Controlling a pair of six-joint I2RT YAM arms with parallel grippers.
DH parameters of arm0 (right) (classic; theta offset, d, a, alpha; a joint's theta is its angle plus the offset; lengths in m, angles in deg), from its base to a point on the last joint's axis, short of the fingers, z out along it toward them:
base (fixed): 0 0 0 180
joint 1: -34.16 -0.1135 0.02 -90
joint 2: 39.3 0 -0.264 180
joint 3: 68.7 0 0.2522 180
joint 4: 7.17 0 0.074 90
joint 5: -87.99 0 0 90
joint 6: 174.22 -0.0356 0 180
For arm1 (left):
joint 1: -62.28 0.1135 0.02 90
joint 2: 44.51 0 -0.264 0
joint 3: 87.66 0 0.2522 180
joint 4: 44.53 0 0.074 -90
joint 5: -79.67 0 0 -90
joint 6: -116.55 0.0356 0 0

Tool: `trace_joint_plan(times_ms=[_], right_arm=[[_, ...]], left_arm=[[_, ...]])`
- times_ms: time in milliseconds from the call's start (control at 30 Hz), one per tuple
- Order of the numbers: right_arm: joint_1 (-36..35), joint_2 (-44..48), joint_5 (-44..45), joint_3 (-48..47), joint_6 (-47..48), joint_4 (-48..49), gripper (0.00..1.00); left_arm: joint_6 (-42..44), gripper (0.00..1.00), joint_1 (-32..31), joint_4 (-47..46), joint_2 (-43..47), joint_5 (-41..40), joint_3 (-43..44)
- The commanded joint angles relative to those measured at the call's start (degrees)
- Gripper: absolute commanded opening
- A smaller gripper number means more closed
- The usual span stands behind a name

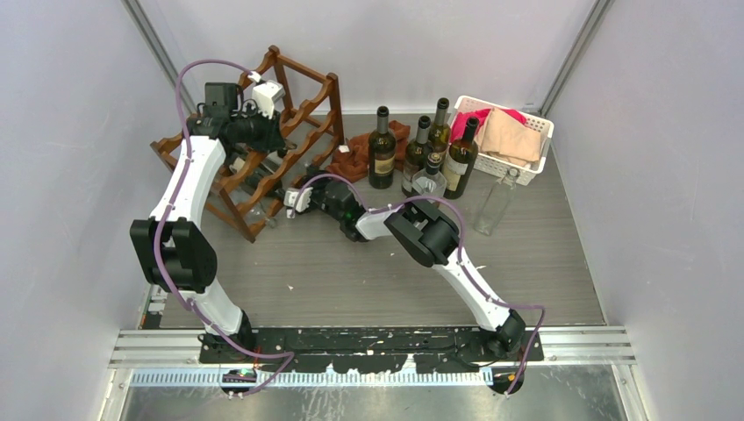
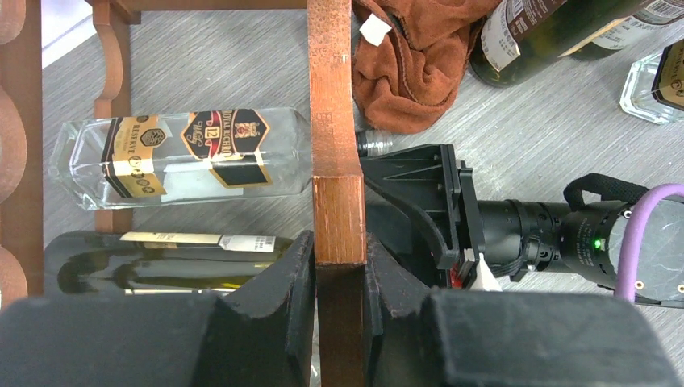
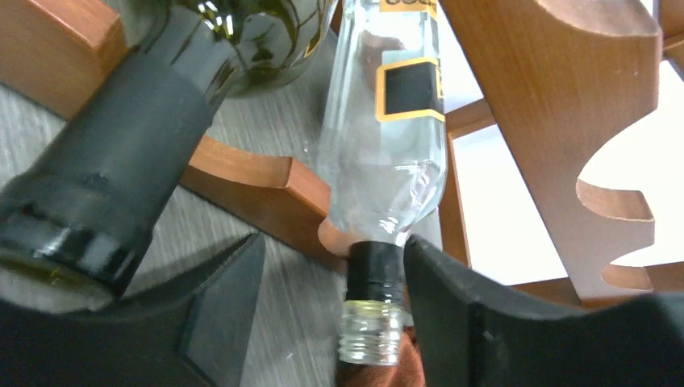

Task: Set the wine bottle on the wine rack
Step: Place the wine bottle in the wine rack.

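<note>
Your left gripper clamps a post of the wine rack. On its low rail lies the clear wine bottle, gold-and-black label, beside a dark green bottle. Your right gripper has its jaws apart around the neck, with a gap on one side.

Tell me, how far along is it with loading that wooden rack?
Done: a clear bottle and a green bottle lie on the wine rack. In hand: left jaws clamp a rack post, right jaws stand open around the clear bottle's neck. Left: backing off; other bottles stand on the table.
</note>
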Motion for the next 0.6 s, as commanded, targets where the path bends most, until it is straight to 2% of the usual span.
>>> trace_joint_plan(times_ms=[0, 100, 200, 433, 567], right_arm=[[-1.1, -0.5, -7.85, 0.54, 0.53, 0.06, 0.77], [-0.89, 0.62, -9.15, 2.21, 0.62, 0.93, 0.89], [-0.51, 1.53, -9.68, 3.95, 0.62, 1.96, 0.93], [0.55, 4.97, -11.29, 10.65, 0.26, 4.46, 0.94], [0.76, 5.89, -10.99, 13.62, 0.18, 5.48, 0.9]], left_arm=[[-2.53, 0.1, -2.04, 6.87, -1.43, 6.9, -2.84], [-2.72, 0.1, -2.0, 6.76, -1.54, 6.82, -2.76], [-2.84, 0.1, -1.98, 6.57, -1.54, 6.58, -2.68], [-2.82, 0.1, -1.9, 6.83, -1.54, 6.04, -2.04], [-2.85, 0.1, -1.89, 7.0, -1.54, 5.91, -2.06]])
